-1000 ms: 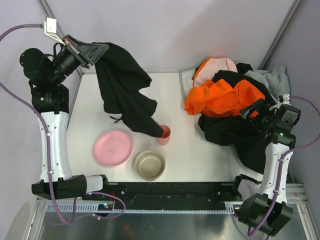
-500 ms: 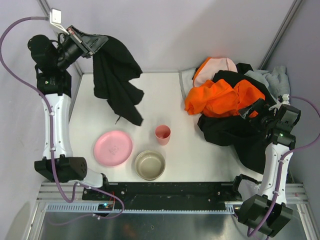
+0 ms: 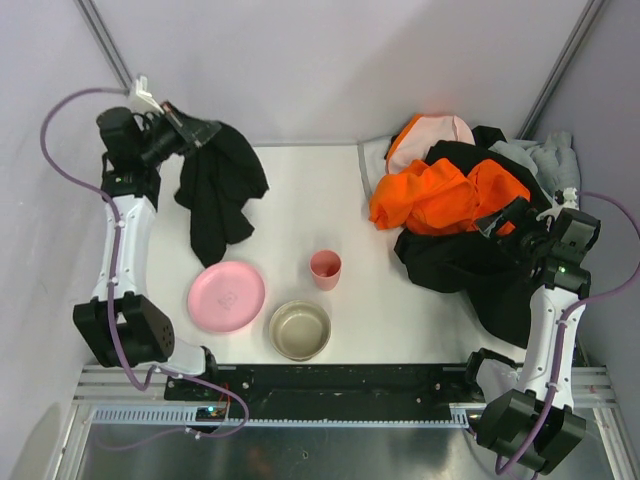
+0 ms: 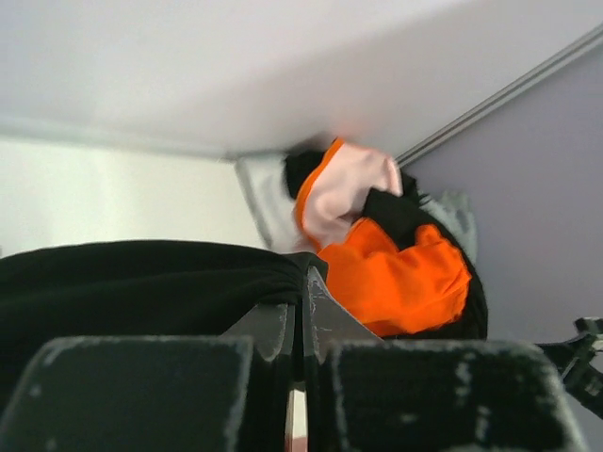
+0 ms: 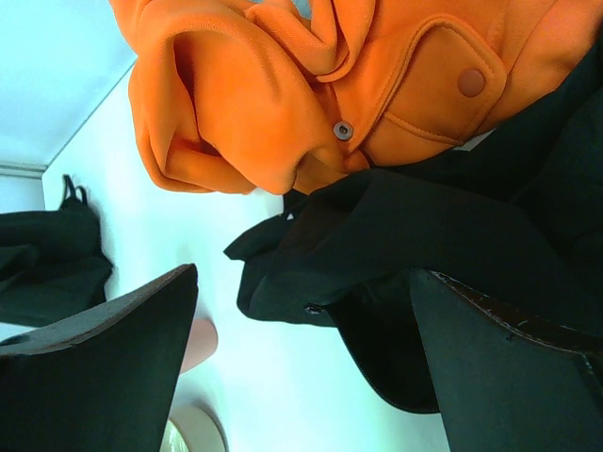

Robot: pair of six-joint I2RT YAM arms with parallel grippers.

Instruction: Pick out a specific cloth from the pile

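My left gripper (image 3: pixel 203 133) is shut on the black cloth (image 3: pixel 217 190) and holds it up at the far left of the table, its lower end hanging just above the pink plate (image 3: pixel 226 296). In the left wrist view the cloth (image 4: pixel 132 282) is pinched between my fingertips (image 4: pixel 303 282). The pile (image 3: pixel 460 205) of orange, black, grey and pale pink clothes lies at the far right. My right gripper (image 3: pixel 512 222) is open and empty over the pile's near edge, beside a larger black garment (image 5: pixel 405 235).
A pink cup (image 3: pixel 326 269) stands mid-table. A beige bowl (image 3: pixel 299 329) sits near the front edge beside the pink plate. The orange garment (image 5: pixel 311 85) fills the top of the right wrist view.
My left arm has come down with the black cloth, which swung away from the pink cup and now hangs bunched at the far left. The right arm has not moved.
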